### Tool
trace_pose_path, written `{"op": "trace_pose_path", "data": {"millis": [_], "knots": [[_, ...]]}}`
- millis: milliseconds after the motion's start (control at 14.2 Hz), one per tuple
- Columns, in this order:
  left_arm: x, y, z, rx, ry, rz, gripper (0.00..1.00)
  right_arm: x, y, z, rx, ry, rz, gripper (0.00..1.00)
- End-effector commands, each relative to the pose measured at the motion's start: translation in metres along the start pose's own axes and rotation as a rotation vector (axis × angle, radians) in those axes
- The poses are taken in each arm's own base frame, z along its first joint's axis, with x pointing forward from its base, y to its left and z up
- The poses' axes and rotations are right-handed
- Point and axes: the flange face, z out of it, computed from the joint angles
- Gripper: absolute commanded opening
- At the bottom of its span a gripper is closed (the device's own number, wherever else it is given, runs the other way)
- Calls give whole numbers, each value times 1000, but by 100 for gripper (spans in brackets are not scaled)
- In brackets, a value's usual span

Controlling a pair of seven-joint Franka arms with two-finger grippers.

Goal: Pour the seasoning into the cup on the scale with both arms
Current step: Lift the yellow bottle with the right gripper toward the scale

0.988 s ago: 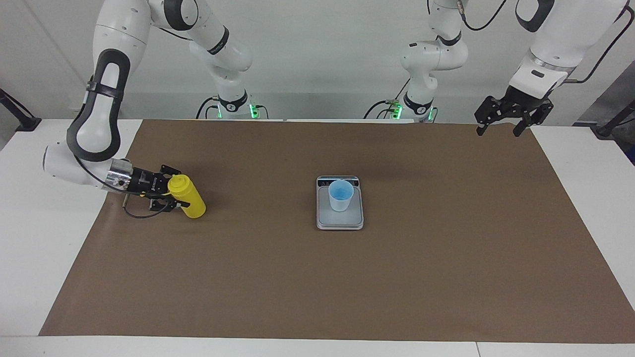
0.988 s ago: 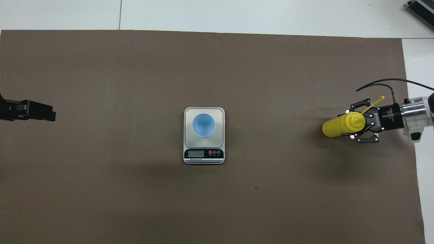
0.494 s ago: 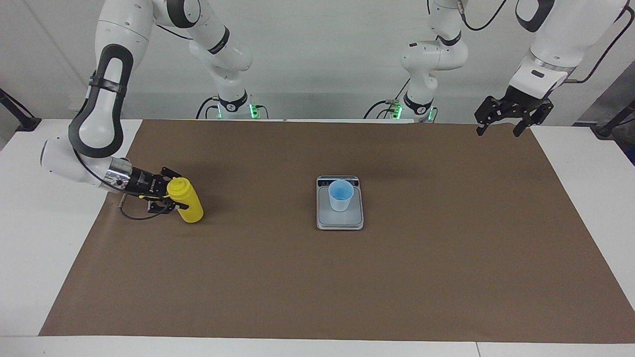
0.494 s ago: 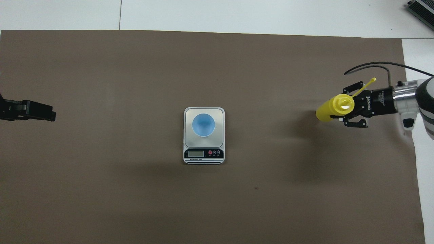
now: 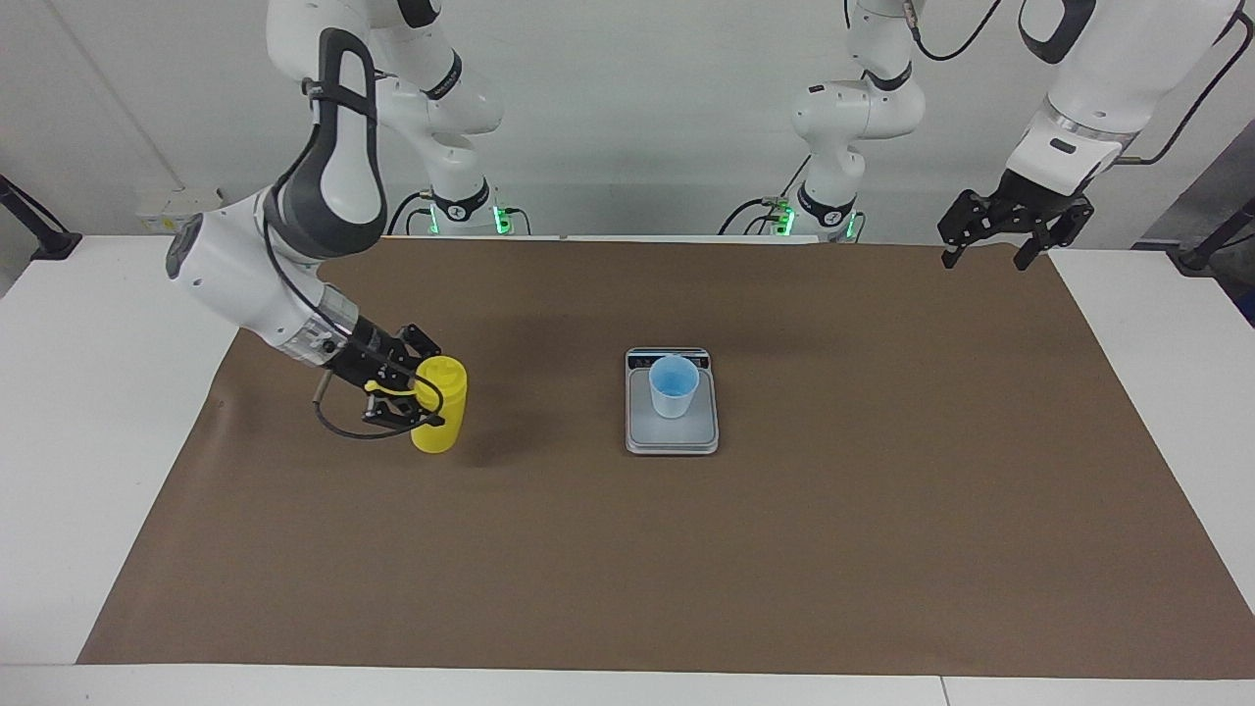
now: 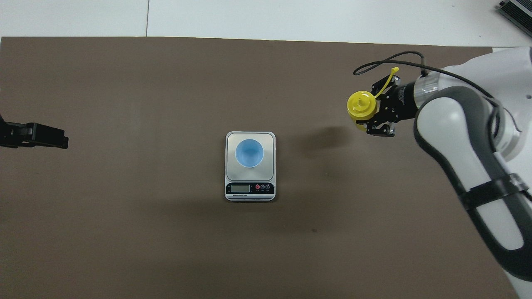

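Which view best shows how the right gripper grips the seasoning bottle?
The facing view: it shows the seasoning bottle side-on, upright, with the right gripper closed on its upper body. The overhead view shows mainly its ribbed top and cap strap; the body is hidden below.

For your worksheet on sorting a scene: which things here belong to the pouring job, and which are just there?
Job:
- yellow bottle, held by the right gripper
- blue cup
- scale under the cup
- left gripper, waiting at its end of the table

Just there:
- brown mat
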Motion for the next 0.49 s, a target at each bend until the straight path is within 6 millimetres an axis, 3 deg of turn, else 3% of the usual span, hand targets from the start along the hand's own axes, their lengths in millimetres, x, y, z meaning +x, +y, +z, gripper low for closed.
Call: {"op": "trace_pose_path", "data": {"millis": [0, 424], "knots": [[-5, -4, -1, -13, -8, -1, 100, -44, 6, 13, 70, 98, -19, 0], [-5, -4, -1, -13, -8, -1, 100, -134, 45, 50, 224, 274, -98, 0]]}}
